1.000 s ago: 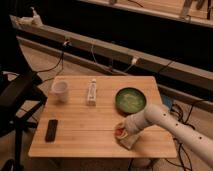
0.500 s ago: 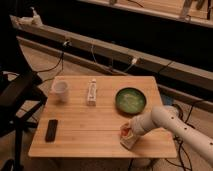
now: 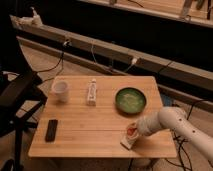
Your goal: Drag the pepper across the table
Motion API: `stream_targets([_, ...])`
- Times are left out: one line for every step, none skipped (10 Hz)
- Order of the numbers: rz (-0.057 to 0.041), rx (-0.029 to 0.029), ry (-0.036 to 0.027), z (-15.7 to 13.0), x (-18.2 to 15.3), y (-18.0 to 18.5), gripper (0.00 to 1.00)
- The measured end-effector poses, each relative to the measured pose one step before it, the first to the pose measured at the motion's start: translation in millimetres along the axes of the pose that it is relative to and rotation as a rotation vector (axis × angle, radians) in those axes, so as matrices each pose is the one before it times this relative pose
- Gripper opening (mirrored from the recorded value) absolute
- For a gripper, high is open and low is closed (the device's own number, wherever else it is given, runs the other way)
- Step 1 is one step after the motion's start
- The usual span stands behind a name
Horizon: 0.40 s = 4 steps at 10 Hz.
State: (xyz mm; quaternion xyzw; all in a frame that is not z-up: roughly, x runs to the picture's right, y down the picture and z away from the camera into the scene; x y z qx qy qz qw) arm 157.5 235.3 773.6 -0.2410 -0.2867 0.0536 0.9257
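Down in the lower right of the frame, the white arm (image 3: 172, 121) reaches in from the right edge. Its pale gripper (image 3: 133, 131) is held a little above the light wooden table (image 3: 95, 120), close to the front edge. The small red-orange pepper (image 3: 131, 131) sits right at the gripper, touching or tucked against it. Whether the gripper is clamped on the pepper or only pressed beside it, I cannot tell.

The round green bowl (image 3: 130, 100) is just above the pepper. The white paper cup (image 3: 60, 90) and the white upright tube (image 3: 91, 92) sit well apart toward the upper left. The flat black remote (image 3: 51, 130) lies at lower left.

My read is that the reach and contact look done. The drag itself is mostly ahead, since the pepper is at the right end and a long run of wood stretches leftward between it and the remote.
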Motion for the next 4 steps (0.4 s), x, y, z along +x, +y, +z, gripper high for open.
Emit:
stream_targets([0.04741,0.01726,-0.00215,-5.32,9.89,-0.22,0.13])
stream_targets([0.02254,-0.00619,0.00734,-4.78,3.52,1.54,0.24])
stream_targets([-0.01265,-0.01573,0.00231,-1.04,-2.96,4.23,0.33])
stream_targets([-0.02510,0.00961,-0.00513,0.31,-6.76,1.26,0.41])
